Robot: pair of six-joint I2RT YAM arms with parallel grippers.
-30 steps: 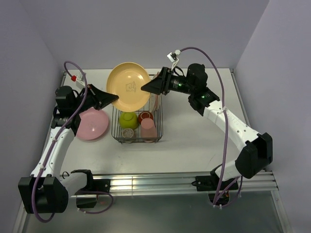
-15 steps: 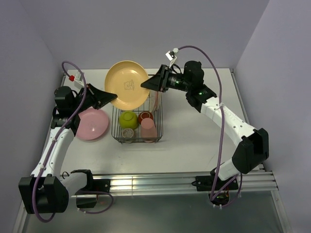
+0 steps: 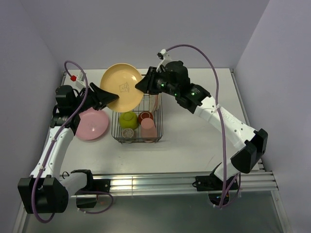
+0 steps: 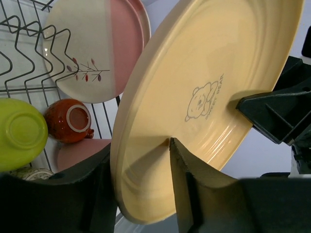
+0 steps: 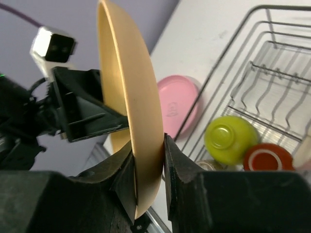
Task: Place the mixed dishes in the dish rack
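Observation:
The orange-yellow plate [image 3: 121, 86] with a bear print hangs in the air over the far left corner of the dish rack [image 3: 158, 127]. My left gripper [image 3: 113, 99] is opening at its lower left rim. My right gripper [image 3: 141, 87] is shut on its right rim. In the left wrist view the plate [image 4: 214, 82] fills the frame between my fingers [image 4: 187, 194], and the right gripper [image 4: 272, 116] shows behind it. In the right wrist view the plate [image 5: 129, 97] is edge-on in my gripper [image 5: 148, 155]. The rack holds the lime-green bowl [image 3: 129, 119], red-brown mug [image 3: 145, 117], salmon-pink cup [image 3: 148, 129], grey-beige cup [image 3: 129, 134] and the twig plate [image 4: 82, 53].
A pink plate [image 3: 92, 124] lies on the table left of the rack, under my left arm; it also shows in the right wrist view [image 5: 177, 104]. A second pink-rimmed plate [image 4: 143, 24] stands behind the twig plate. The rack's wire dividers [image 5: 272, 82] stand free at its far end.
The plate has moved left and slightly down with both grippers on it. The right arm has reached further left; the left gripper has stayed almost in place.

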